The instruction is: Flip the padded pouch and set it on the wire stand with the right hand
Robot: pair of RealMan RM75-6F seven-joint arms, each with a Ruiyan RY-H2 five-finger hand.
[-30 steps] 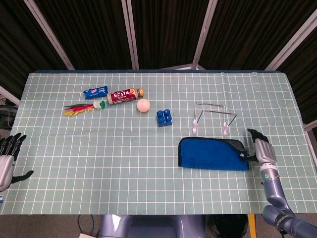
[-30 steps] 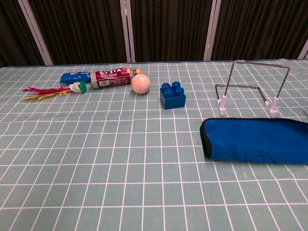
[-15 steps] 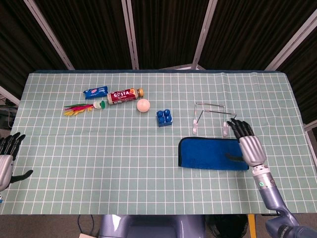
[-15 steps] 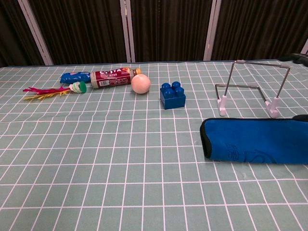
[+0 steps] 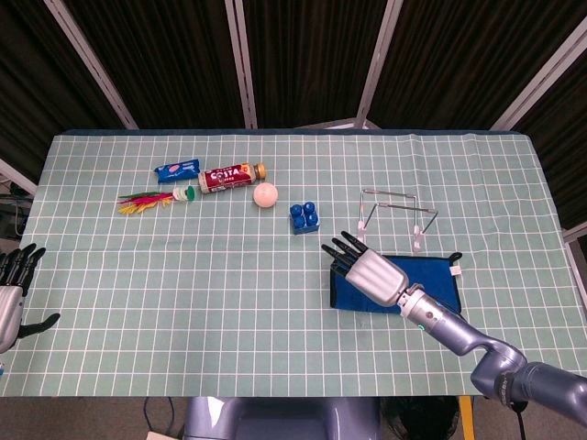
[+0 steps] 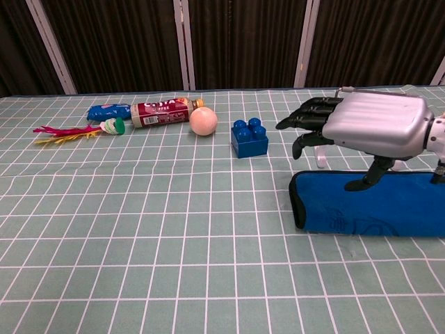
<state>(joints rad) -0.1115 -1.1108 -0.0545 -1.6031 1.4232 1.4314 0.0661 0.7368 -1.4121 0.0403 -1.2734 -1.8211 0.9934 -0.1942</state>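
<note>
Head view: a table under a green checked cloth (image 5: pixel 183 275), dark slatted panels behind. The right hand (image 5: pixel 367 268) hovers over the padded pouch (image 5: pixel 431 280) at its 9 o'clock end, fingers spread, holding nothing. The pouch lies flat at 6 o'clock of the wire stand (image 5: pixel 396 215). The left hand (image 5: pixel 14 289) sits off the cloth's edge, fingers apart. A bottle (image 5: pixel 231 176) reads "COSTA".

Chest view: the right hand (image 6: pixel 361 122) hangs above the pouch (image 6: pixel 368 205), fingers extended; its thumb tip is very near the fabric, contact unclear.
</note>
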